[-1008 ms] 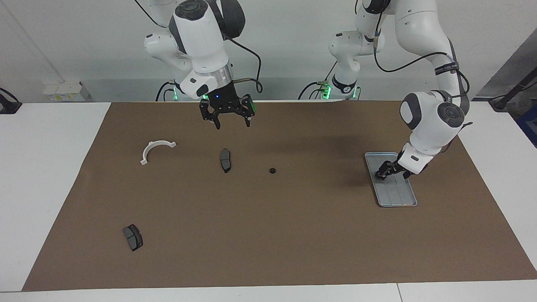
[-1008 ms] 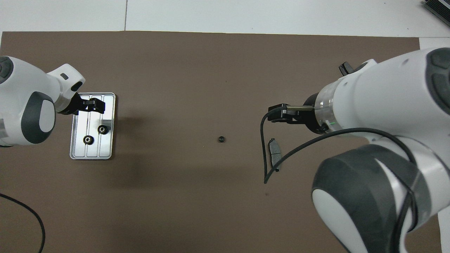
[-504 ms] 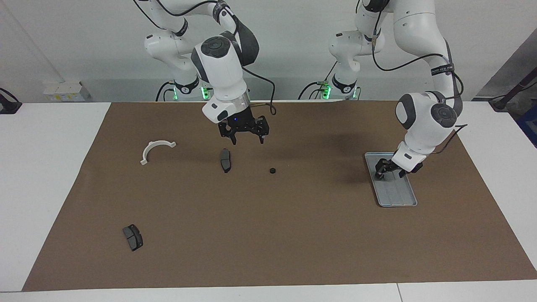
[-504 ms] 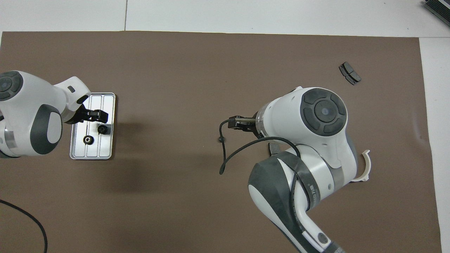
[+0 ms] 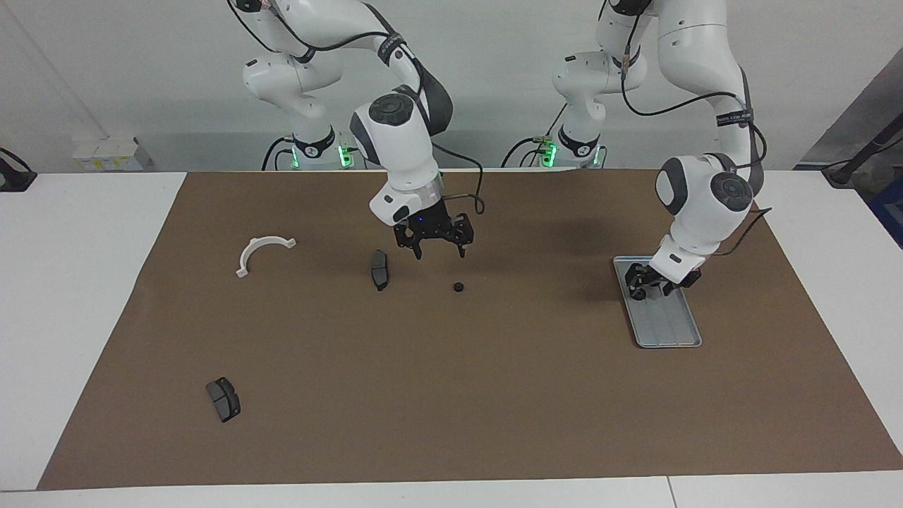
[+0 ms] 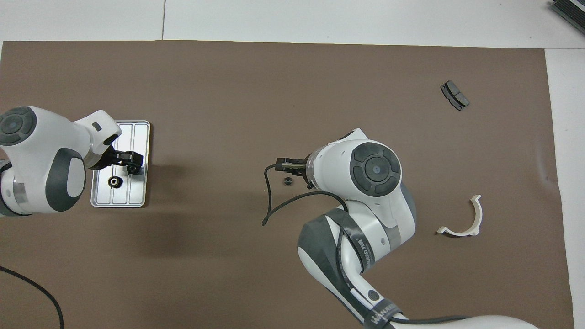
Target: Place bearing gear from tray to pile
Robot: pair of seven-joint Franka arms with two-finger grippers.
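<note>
Right gripper (image 5: 437, 252), fingers spread and empty, hangs over the mat between a brake pad (image 5: 379, 269) and a loose bearing gear (image 5: 458, 287). Left gripper (image 5: 640, 288) is open above the tray (image 5: 667, 331), fingers over a bearing gear (image 6: 133, 169); it's not clamped. Second gear (image 6: 114, 182) sits just beside. Risks: an off-centre pinch drops the gear, or the fingers nudge its neighbour or drag the tray.

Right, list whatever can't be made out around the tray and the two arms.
- The brake pad beside the open right gripper: in the overhead view, the right arm covers it.
- One gear on the tray: in the facing view, the left arm's wrist hides it.
- The other tray gear: unclear in both views, as the left gripper partly covers it.
- The loose gear on the mat: too small for detail in both views.
</note>
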